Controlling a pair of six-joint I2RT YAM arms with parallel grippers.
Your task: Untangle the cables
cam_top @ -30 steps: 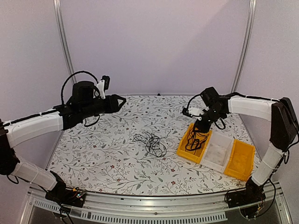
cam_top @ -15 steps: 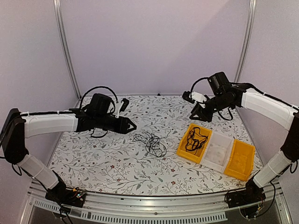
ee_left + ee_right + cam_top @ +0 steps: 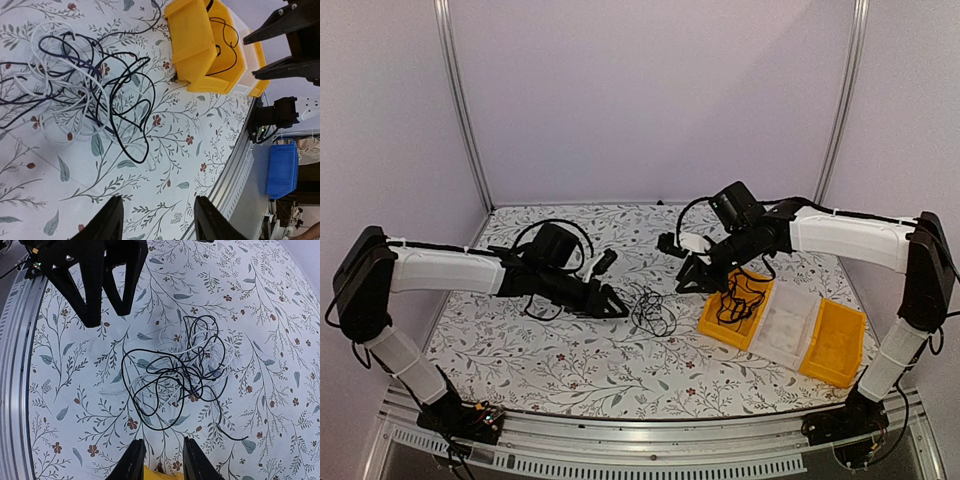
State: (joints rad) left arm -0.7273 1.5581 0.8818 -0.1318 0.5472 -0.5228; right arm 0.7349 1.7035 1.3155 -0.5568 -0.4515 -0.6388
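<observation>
The cables [image 3: 650,305] lie in one tangle at the middle of the table: black loops [image 3: 170,385] wound through a white cord [image 3: 47,95]. A separate black cable [image 3: 740,296] lies inside the nearest yellow bin [image 3: 192,45]. My left gripper [image 3: 612,303] is low at the tangle's left side, jaws open and empty [image 3: 157,220]. My right gripper [image 3: 688,281] hovers between the tangle and the bin, also open with nothing between its fingers [image 3: 162,460].
Three bins stand in a row at the right: the yellow bin [image 3: 718,320], a clear one [image 3: 788,325] and another yellow one [image 3: 835,345]. A metal rail [image 3: 640,440] runs along the table's near edge. A blue bin [image 3: 282,170] sits off the table.
My left arm has dropped and reached right to the tangle. My right arm has left the spot above the yellow bin, lifted, then swung left toward the tangle.
</observation>
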